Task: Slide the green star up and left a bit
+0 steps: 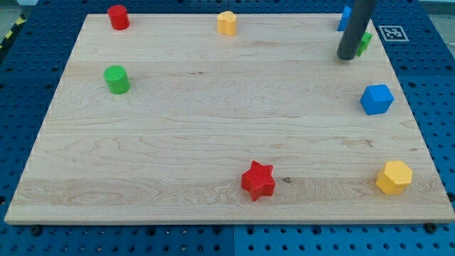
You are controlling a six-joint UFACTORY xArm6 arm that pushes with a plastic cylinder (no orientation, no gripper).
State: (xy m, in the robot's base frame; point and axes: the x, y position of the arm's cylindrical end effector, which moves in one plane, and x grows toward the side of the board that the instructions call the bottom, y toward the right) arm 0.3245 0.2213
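Note:
The green star [365, 43] lies near the view's top right corner of the wooden board [213, 121]; only its right edge shows, the rest is hidden behind my rod. My tip [346, 57] rests on the board just left of and slightly below the green star, touching or almost touching it. A blue block [345, 18] sits right above, partly hidden by the rod.
A blue cube [376, 99] lies at the right edge, a yellow hexagonal block [393, 177] at the bottom right, a red star [258, 180] at the bottom middle. A green cylinder [116, 79] and a red cylinder [118, 16] stand at the left, a yellow block [226, 23] at the top middle.

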